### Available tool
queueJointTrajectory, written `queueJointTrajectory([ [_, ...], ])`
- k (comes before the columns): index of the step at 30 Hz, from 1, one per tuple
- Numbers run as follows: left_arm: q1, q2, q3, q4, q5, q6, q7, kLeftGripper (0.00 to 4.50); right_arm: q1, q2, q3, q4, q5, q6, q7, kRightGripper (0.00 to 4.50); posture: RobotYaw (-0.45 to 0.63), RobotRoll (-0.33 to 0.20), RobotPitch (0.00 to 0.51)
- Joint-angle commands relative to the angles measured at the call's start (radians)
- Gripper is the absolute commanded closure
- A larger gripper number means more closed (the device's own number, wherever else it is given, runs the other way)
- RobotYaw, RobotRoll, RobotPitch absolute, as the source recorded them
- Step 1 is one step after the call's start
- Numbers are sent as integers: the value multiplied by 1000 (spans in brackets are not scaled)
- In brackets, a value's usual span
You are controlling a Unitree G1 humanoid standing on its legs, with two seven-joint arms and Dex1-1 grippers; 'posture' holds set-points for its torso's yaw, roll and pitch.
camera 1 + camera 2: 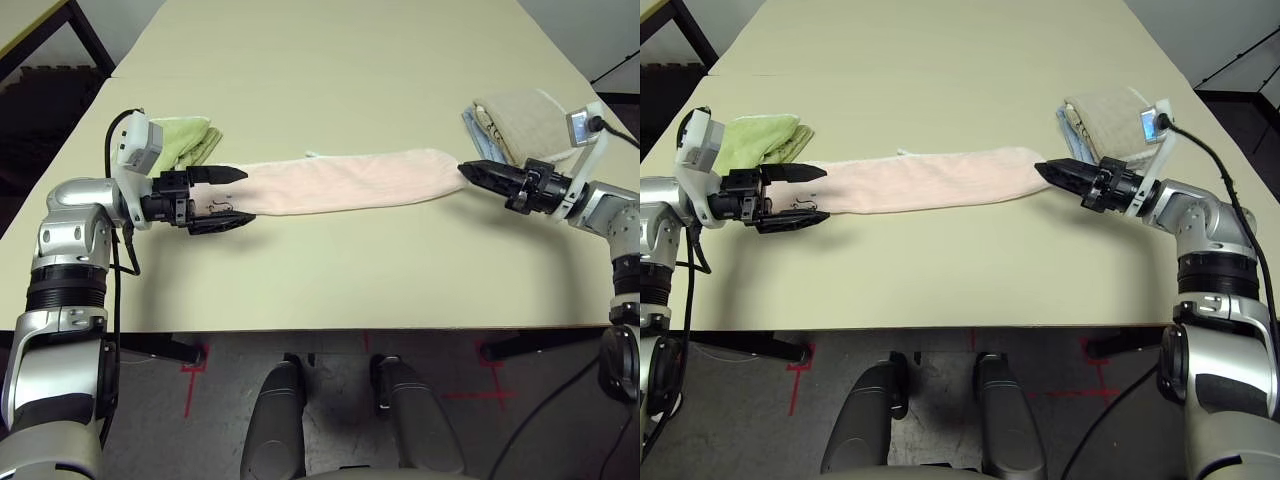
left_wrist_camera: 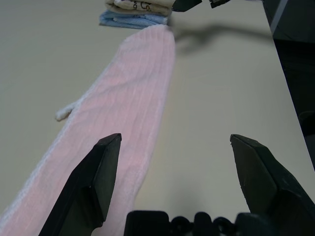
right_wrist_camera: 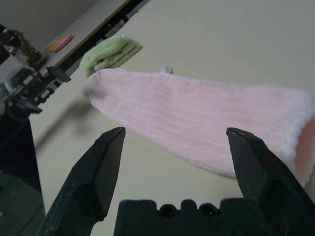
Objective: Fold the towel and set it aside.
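Towel (image 1: 345, 182) runs left-right between both spread, empty grippers: left (image 1: 230, 199), right (image 1: 468, 170), one per end.

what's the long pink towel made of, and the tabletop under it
The long pale pink folded towel looks like soft terry cloth: matte, fuzzy, faintly ribbed, with a white edge. The pale yellow-green tabletop seems a hard laminate or painted board, smooth with a dull sheen; which one is unclear.
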Motion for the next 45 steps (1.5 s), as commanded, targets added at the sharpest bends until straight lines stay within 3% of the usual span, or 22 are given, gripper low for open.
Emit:
queueJointTrajectory([
  [1,19,-9,-26,-10,1,-35,-19,16,4,-19,-35,3,57,149,-60,21,12,0,201],
  [5,39,-9,-37,-58,-10,-33,-23,16,63,-15,-66,-54,102,257,-133,21,19,0,202],
  [12,72,-13,-37,-103,-16,-25,-5,16,160,101,-291,-152,221,395,-432,21,21,0,203],
  [16,74,-20,-39,-95,-10,-49,-2,16,173,166,-364,-181,253,447,-587,21,10,0,204],
  [28,63,-10,-44,-77,-4,-64,-1,16,127,256,-425,-156,300,427,-820,21,13,0,209],
  [38,61,-14,-42,-60,-4,-83,2,16,75,270,-341,-66,263,319,-847,21,13,0,210],
  [45,49,-12,-33,-7,25,-80,107,16,53,301,-321,-52,263,273,-883,21,11,0,210],
])
